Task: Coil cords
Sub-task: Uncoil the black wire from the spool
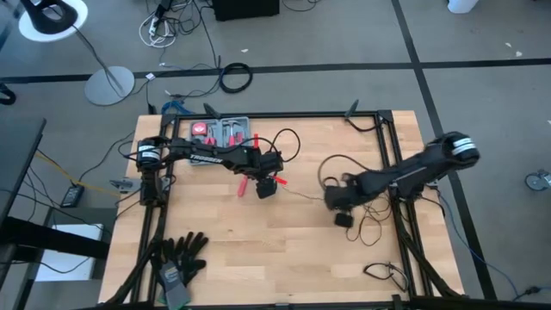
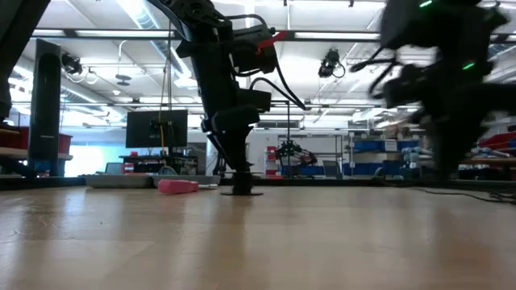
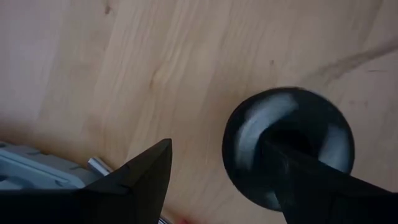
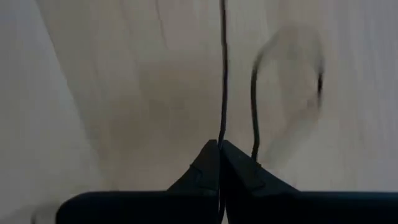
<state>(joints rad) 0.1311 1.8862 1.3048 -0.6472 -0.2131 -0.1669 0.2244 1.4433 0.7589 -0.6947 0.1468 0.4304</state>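
Observation:
The cords are one thin black wire. It loops loosely at the table's right [image 1: 372,226] and runs in a near-straight line [image 1: 301,196] to a small round black puck [image 3: 286,146] lying flat at mid-table. My left gripper [image 3: 217,152] stands open over the puck, pointing steeply down. My right gripper [image 4: 219,146], right of centre [image 1: 334,200], is shut on the wire. A second strand [image 4: 254,118] curves past its fingers. My left gripper has one finger [image 3: 311,180] set down on the puck's top [image 3: 267,134] from above. The other finger [image 3: 143,180] stands beside the puck over bare wood. The puck lies flat on the table. My right gripper pinches a single strand of the cord [image 4: 222,127] between its two fingertips, pointing down. The strand leaves the tips in a straight line across the wood.
A grey tray [image 1: 219,131] with red-handled tools sits at the far left. Black gloves [image 1: 181,254] lie at the near left. A small black block [image 1: 344,220] is part of my right gripper. Black frame rails [image 1: 405,215] run along the right side.

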